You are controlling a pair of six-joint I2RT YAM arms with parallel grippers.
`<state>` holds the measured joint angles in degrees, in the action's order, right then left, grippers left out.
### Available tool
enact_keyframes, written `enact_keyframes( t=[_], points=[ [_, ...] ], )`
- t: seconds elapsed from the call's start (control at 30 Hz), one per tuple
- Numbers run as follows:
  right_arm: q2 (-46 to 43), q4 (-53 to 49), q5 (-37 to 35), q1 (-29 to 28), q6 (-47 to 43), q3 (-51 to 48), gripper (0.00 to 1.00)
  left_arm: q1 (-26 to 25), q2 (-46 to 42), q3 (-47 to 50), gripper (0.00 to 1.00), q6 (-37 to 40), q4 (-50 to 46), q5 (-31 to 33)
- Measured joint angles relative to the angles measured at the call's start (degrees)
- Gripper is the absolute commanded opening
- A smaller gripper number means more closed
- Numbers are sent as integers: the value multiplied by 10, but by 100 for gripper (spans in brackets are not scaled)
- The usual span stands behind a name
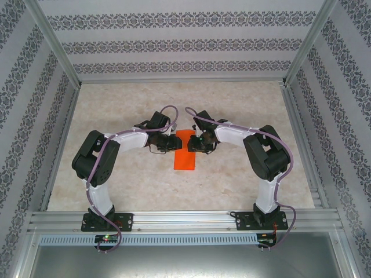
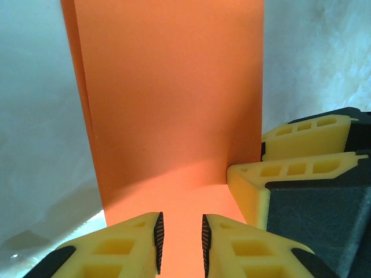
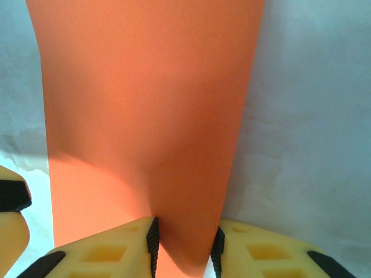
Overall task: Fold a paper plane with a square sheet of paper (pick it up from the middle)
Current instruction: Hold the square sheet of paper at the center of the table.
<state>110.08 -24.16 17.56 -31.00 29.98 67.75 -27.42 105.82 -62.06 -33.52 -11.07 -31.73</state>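
- The orange-red sheet of paper (image 1: pixel 185 155) lies on the pale marbled table (image 1: pixel 249 110), midway between the two arms. It already looks doubled over into a long narrow strip, not a square.
- In the left wrist view the sheet of paper (image 2: pixel 174 104) shows two layers stepping apart along its left edge, so the fold is loose rather than pressed flat.
- The left gripper (image 1: pixel 174 143) meets the strip near its middle from the left side. Its jaws (image 2: pixel 181 234) are only slightly parted, with orange paper filling the slot between the dark pads.
- The right gripper (image 1: pixel 196 143) faces it from the other side, its yellow fingers (image 2: pixel 301 162) astride the strip's edge. Its jaws (image 3: pixel 184 243) are also narrowly apart, and the paper (image 3: pixel 145 104) seems to rise toward the gap.
- Whether either pair of pads actually bites the paper or merely straddles it, I cannot tell from these angles.
- Handling, as a judgement: the sheet is very light, thin and limp. It will slide on the smooth table if nudged, and it will spring open at an unpressed fold.
- It creases permanently wherever it is squeezed, so a stray pinch would spoil the plane.
- The best hold is probably on an edge or a corner, with the other gripper pinning the layers near the middle.
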Motion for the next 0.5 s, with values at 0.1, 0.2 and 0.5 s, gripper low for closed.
enact_keyframes(
  t=[0.1, 0.2, 0.5],
  points=[
    [0, 0, 0, 0, 0, 0, 33, 0, 0, 0, 28, 0, 0, 0],
    [0, 0, 0, 0, 0, 0, 33, 0, 0, 0, 28, 0, 0, 0],
    [0, -1, -2, 0, -4, 0, 32, 0, 0, -1, 28, 0, 0, 5]
  ],
)
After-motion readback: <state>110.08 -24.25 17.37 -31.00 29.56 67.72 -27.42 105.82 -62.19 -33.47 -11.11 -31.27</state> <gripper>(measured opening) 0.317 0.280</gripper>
